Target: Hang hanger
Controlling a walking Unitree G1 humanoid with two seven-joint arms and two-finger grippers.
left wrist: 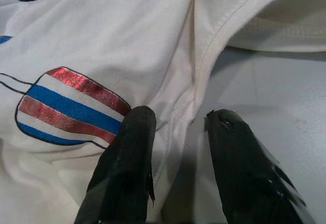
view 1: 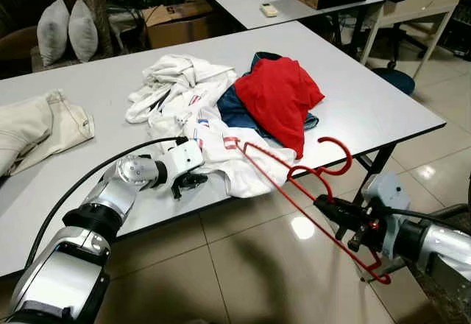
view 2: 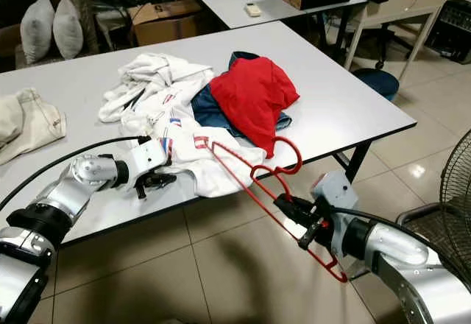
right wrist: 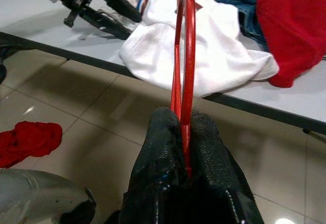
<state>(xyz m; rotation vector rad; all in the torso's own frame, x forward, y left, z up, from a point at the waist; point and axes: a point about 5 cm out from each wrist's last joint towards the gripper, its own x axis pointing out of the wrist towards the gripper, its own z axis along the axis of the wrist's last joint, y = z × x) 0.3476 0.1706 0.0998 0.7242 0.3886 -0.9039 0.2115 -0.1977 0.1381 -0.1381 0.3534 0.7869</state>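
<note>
Gripping the red hanger (view 1: 294, 191) near its hook, right gripper (view 1: 331, 210) was clamped; its long axis ran up-left into the white shirt (view 1: 221, 147), nearer the parted, empty left gripper (view 1: 193, 182)

A silver robot's right hand (view 1: 329, 208) clamps a red wire hanger (view 1: 294, 184) beyond the edge of a white tabletop (view 1: 353, 96), while its left hand (view 1: 193, 182) rests beside a crumpled white printed shirt (view 1: 206, 129). A red garment (view 1: 280, 96) lies over blue cloth (view 1: 235, 112).
</note>
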